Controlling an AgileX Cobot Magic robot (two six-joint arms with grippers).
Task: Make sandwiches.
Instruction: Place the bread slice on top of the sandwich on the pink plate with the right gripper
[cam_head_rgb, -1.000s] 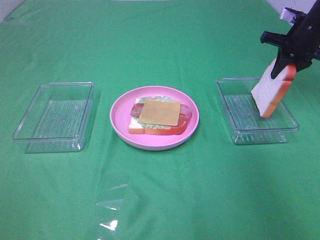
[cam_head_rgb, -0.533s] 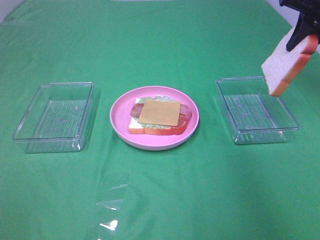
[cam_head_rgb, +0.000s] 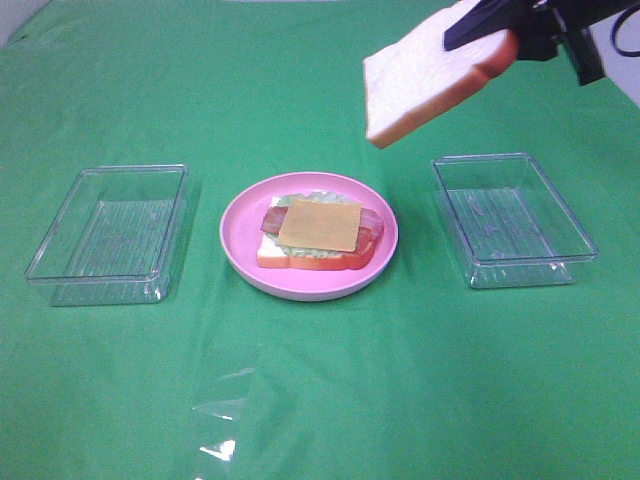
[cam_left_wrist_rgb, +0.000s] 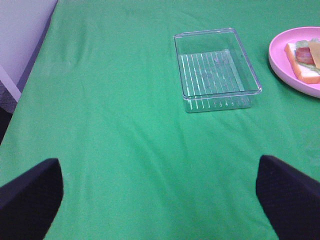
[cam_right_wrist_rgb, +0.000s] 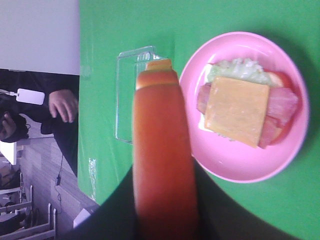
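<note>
Plate (cam_head_rgb: 240, 250) with open sandwich (cam_head_rgb: 318, 233) sits center, between left tray (cam_head_rgb: 110, 233) and right tray (cam_head_rgb: 512, 219); bread slice (cam_head_rgb: 425, 82) held above, far right.

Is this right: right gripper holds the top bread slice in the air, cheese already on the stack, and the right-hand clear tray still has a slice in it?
Not quite. The exterior high view shows the right-hand clear tray empty. The rest holds: the right gripper holds the bread slice aloft, and the cheese tops the stack.

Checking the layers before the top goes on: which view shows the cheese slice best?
The right wrist view: the cheese is large and unobstructed. The exterior high view shows it smaller; the left wrist view catches only an edge.
</note>
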